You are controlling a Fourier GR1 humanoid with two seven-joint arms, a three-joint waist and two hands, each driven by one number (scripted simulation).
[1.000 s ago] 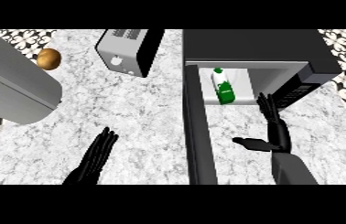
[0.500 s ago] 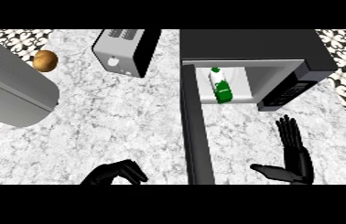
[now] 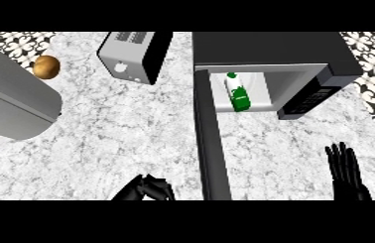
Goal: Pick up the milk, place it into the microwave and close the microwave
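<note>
While lying inside the boxy microwave (image 3: 275, 53), well beyond both sets of fingers: green-and-white milk (image 3: 237, 92). Left hand (image 3: 147, 189) curled, empty, beside the door (image 3: 211, 143); right hand (image 3: 345, 171) straight-fingered over marbled counter (image 3: 124, 123).

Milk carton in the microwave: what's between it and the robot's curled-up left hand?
In the head view, the microwave's open door stands between the left hand and the milk carton. Otherwise only bare counter lies there.
</note>
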